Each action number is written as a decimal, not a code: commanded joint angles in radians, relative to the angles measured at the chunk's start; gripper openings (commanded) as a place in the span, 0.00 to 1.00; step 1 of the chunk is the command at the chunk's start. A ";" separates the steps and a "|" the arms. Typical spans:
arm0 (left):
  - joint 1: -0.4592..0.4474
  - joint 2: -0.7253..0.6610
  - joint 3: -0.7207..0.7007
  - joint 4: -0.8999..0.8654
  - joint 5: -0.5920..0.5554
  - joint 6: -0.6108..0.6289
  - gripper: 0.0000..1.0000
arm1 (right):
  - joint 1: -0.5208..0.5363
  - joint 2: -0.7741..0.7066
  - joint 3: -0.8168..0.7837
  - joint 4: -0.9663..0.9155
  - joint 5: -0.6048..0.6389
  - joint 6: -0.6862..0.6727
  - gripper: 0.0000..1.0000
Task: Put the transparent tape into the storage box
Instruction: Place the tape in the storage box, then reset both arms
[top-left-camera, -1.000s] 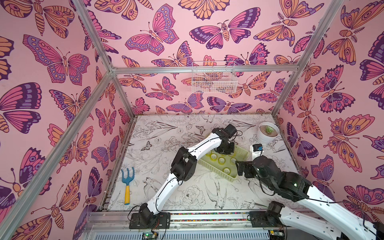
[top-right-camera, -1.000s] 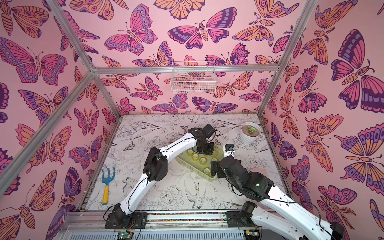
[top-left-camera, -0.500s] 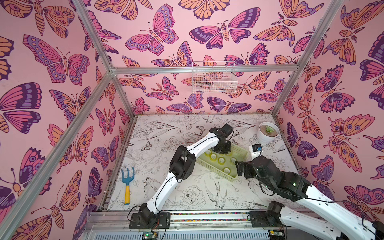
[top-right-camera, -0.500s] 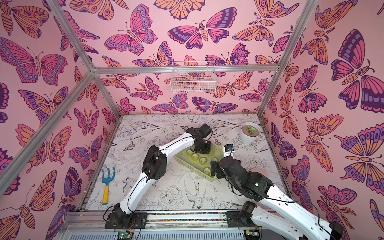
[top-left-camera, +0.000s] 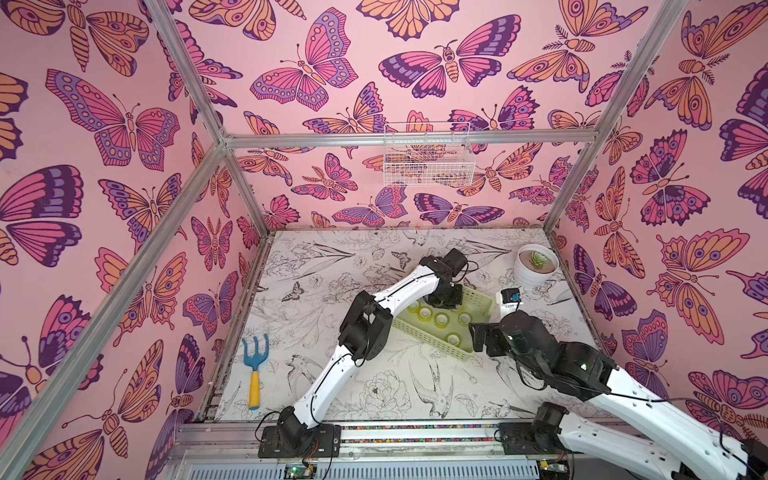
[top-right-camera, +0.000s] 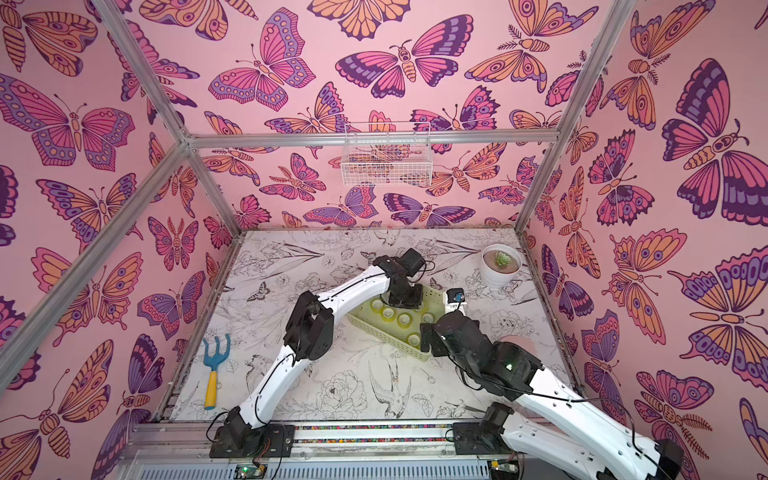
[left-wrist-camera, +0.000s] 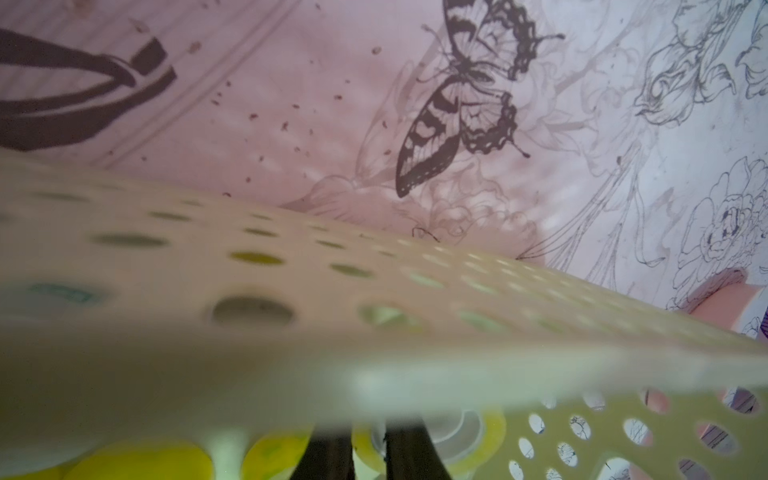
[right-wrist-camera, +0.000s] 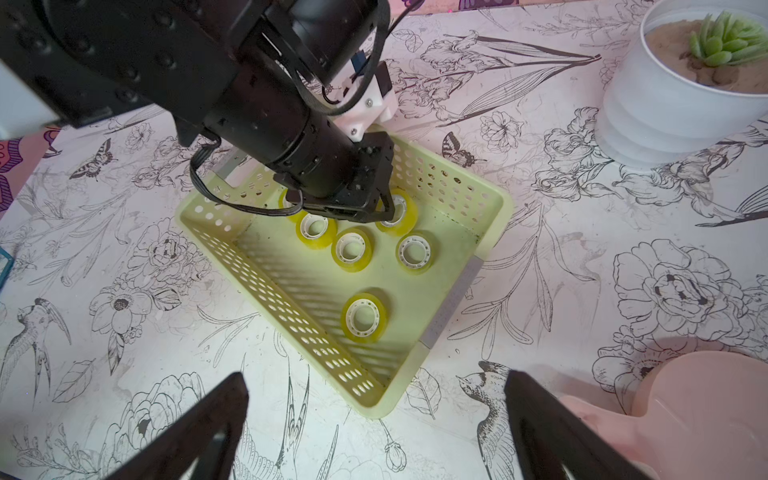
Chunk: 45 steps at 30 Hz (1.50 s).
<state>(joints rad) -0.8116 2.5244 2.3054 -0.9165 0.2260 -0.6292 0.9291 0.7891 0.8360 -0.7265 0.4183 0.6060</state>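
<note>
Inside the storage box, left claw, nearly shut, pinches transparent tape.

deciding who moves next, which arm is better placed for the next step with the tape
Left. The left gripper is down inside the storage box, apparently shut on a tape roll, likely just needing to let go. The right gripper hangs open and empty beside the box.

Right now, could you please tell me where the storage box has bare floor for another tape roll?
Bare floor lies in the storage box between the lone roll and the long perforated wall, and between that roll and the cluster. The end where the left arm's jaws hold a tape roll is crowded, with four more packed beside it.
</note>
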 joint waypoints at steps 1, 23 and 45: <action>0.000 -0.003 -0.007 -0.051 -0.008 0.007 0.11 | -0.007 -0.008 -0.003 -0.001 0.001 0.016 0.99; 0.015 -0.038 -0.049 -0.050 -0.024 -0.009 0.40 | -0.007 -0.015 -0.009 0.005 -0.001 0.023 0.99; 0.075 -0.545 -0.399 -0.030 -0.237 -0.010 1.00 | -0.013 0.000 -0.016 0.113 0.167 -0.093 0.99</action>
<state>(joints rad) -0.7696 2.0285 1.9682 -0.9360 0.0727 -0.6399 0.9234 0.7952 0.8291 -0.6552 0.4988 0.5564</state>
